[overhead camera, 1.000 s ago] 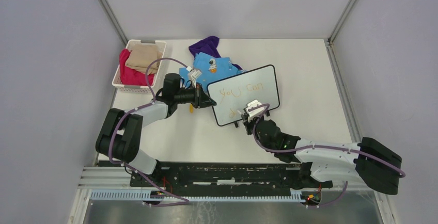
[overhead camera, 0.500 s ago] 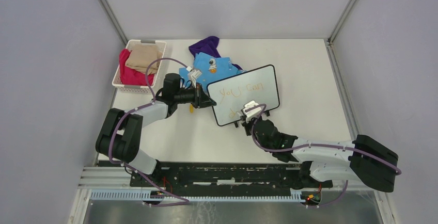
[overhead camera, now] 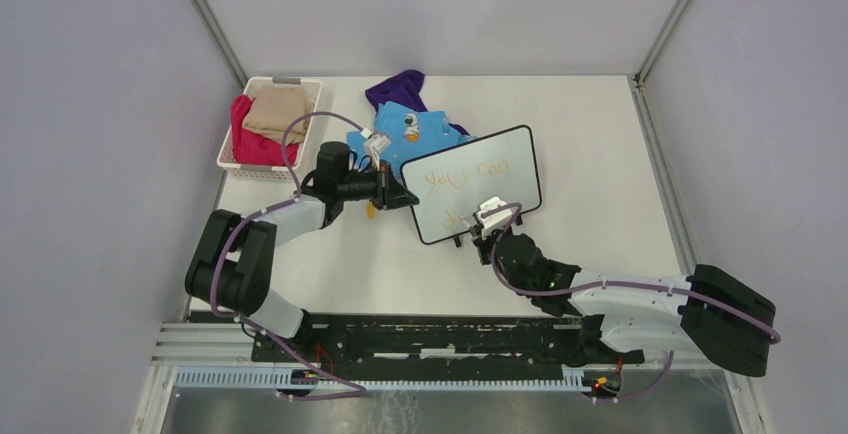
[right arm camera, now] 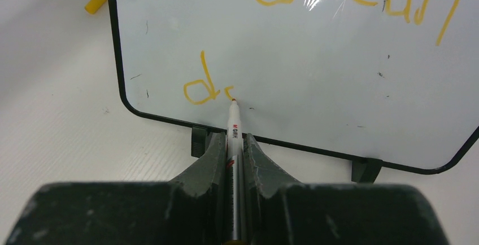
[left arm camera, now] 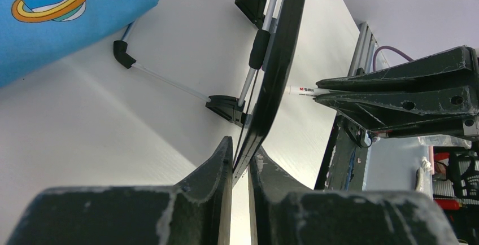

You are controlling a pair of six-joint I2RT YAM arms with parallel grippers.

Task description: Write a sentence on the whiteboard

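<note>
Two words and a "d" of the sentence [overhead camera: 467,176] are on the whiteboard [overhead camera: 500,154], the rest unwritten, while the right gripper [right arm camera: 234,139] clenches the marker [right arm camera: 233,118] and the left gripper [left arm camera: 242,152] clamps the board's left edge.

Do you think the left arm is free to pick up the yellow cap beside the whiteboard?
Probably not: the left gripper is shut on the whiteboard at its edge, though the yellow cap lies nearby.

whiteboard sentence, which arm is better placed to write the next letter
Right. The right gripper holds the marker, its tip at the whiteboard just after the "d" of the sentence. The left gripper is clamped on the whiteboard's edge, apparently steadying it, and has no pen.
</note>
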